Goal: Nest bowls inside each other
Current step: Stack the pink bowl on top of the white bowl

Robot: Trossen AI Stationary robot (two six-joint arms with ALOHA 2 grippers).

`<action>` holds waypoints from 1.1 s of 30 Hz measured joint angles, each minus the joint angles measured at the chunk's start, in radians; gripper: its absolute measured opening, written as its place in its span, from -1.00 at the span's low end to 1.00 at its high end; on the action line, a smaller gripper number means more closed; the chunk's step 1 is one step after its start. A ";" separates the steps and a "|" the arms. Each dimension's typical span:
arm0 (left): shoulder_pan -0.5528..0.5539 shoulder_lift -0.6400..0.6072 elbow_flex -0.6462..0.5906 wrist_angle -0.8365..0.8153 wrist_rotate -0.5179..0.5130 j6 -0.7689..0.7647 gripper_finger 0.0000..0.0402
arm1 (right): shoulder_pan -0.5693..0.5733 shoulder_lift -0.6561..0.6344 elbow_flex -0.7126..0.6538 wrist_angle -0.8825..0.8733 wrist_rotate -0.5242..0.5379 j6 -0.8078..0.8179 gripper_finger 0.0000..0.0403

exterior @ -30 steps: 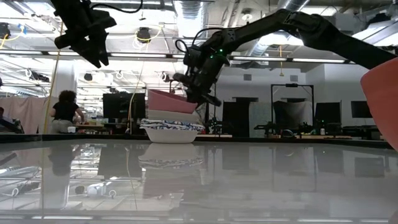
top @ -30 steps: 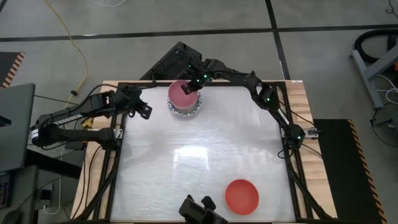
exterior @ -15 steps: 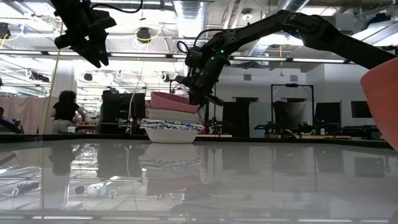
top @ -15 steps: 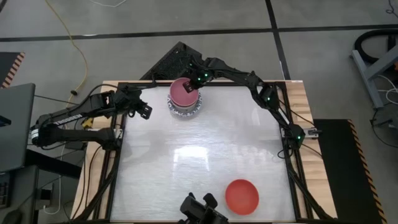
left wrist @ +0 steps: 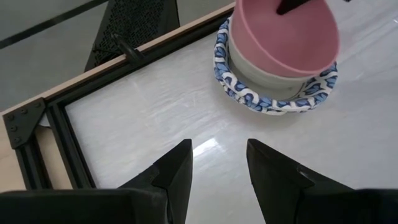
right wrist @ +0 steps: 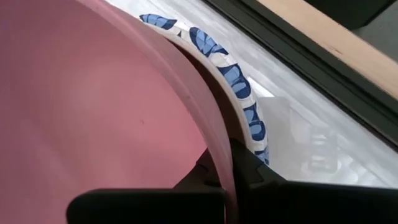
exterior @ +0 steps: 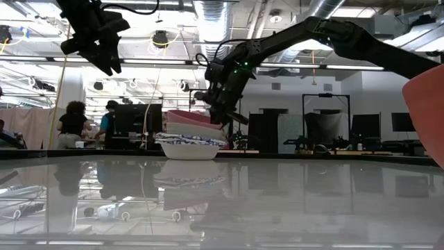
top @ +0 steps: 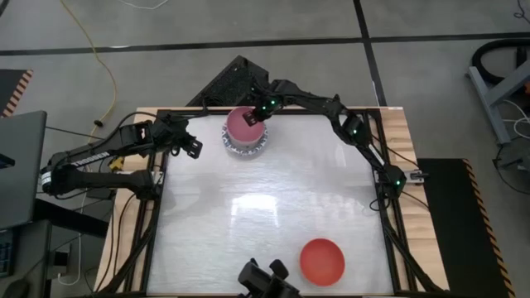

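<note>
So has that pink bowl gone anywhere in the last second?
Yes. The pink bowl, pinched at its rim by the right gripper, has come down in the low view, closer to the blue-rimmed bowl that stays put on the table.

You see bowl stack [top: 246,135] at table [top: 265,215] far edge, middle. Lone bowl [top: 321,260] sits near front edge, right of centre, well apart.
</note>
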 joint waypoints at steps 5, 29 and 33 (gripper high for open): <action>0.000 0.000 0.000 0.000 -0.003 -0.006 -0.29 | 0.004 0.009 0.000 0.022 -0.001 0.003 -0.93; 0.000 0.000 0.000 0.000 -0.016 -0.044 -0.29 | 0.005 0.007 0.022 0.048 -0.045 -0.009 -0.11; 0.000 0.000 0.000 0.000 -0.017 -0.044 -0.29 | 0.004 -0.006 0.022 0.054 -0.046 -0.017 -0.09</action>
